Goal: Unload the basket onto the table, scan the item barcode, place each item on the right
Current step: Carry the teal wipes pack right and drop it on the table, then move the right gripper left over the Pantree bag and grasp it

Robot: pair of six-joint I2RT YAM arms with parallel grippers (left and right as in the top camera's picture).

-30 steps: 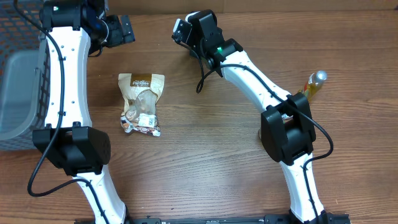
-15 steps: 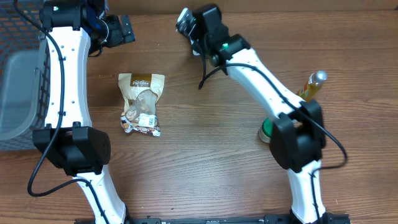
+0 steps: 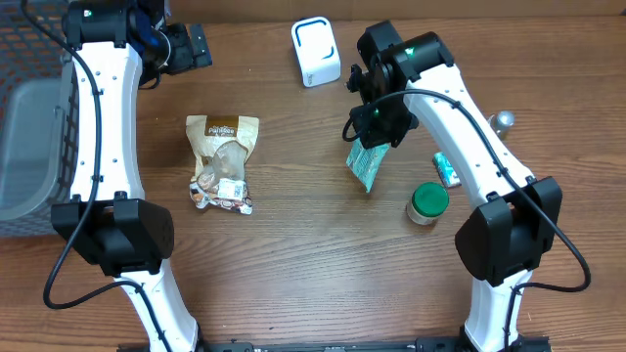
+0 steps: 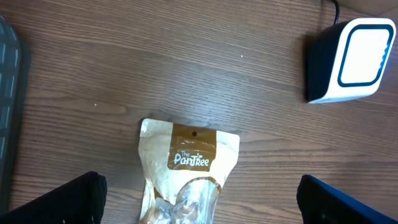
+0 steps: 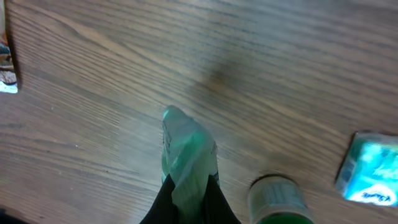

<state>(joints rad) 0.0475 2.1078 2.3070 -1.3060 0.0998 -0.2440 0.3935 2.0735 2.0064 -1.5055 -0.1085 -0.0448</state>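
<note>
Right pincer (image 3: pixel 376 140) is clamped tight on the upper edge of a crumpled green packet (image 3: pixel 366 168). The packet hangs from it over the middle of the desk (image 3: pixel 323 264), between the scanner (image 3: pixel 315 39) and a green-lidded jar (image 3: pixel 427 202). I cannot tell whether the packet's lower end touches the wood. The scanner, white with a blue-ringed window, stands at the far edge, apart from the packet. Left pincer (image 3: pixel 194 45) is spread fully wide with nothing in it, off toward the far left. A tan snack pouch (image 3: pixel 223 161) lies flat on the desk nearer than it. A teal packet (image 3: pixel 447 168) lies just beside the jar, partly under the right arm. A bottle (image 3: pixel 503 120) top shows past that arm. A mesh basket (image 3: pixel 24 117) sits at the left edge.
</note>
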